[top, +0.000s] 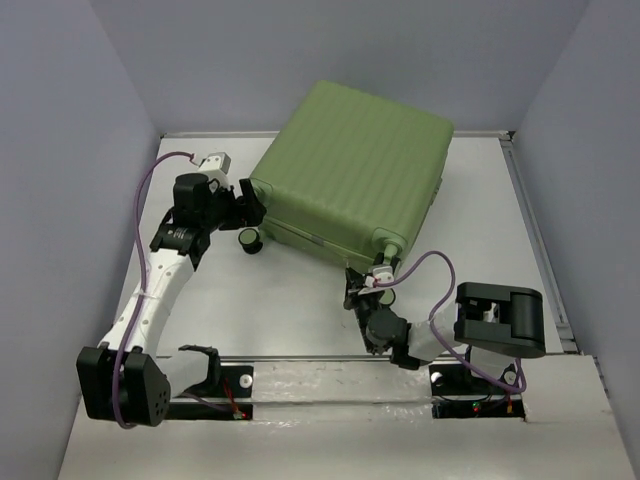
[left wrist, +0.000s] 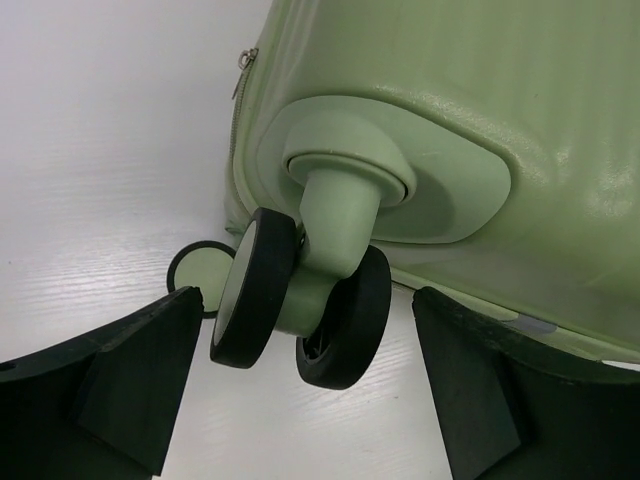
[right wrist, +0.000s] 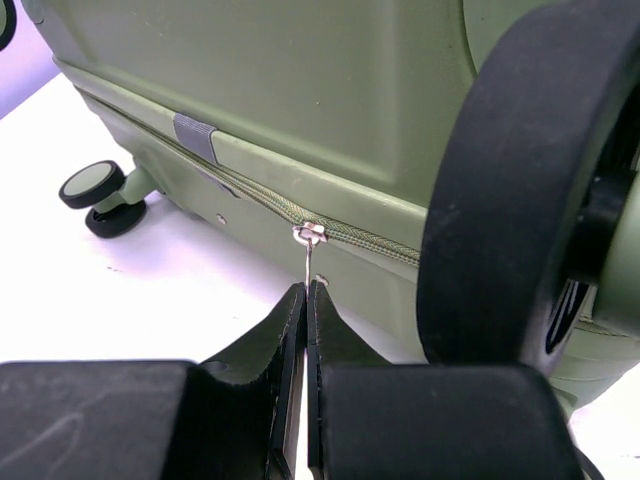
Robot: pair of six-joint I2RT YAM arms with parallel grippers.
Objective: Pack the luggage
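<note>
So: luggage (top: 350, 170) lies flat, shell closed, at the far middle of the table (top: 300, 310). The right gripper (right wrist: 305, 292) has its fingers pinched together on the zipper pull (right wrist: 308, 255) at the near seam, likely to run the zip. The left gripper (left wrist: 305, 300) has its fingers wide apart, straddling a corner wheel (left wrist: 345, 320), touching nothing. It's probably there to brace the case against that tug.

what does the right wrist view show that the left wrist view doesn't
Only right wrist: the right hand shut on the small metal zipper pull. Only left wrist: the open left hand flanking a twin black caster wheel with green hubs, seen close up. Both: the light-green ribbed hard-shell suitcase, black wheels and the white table.
</note>
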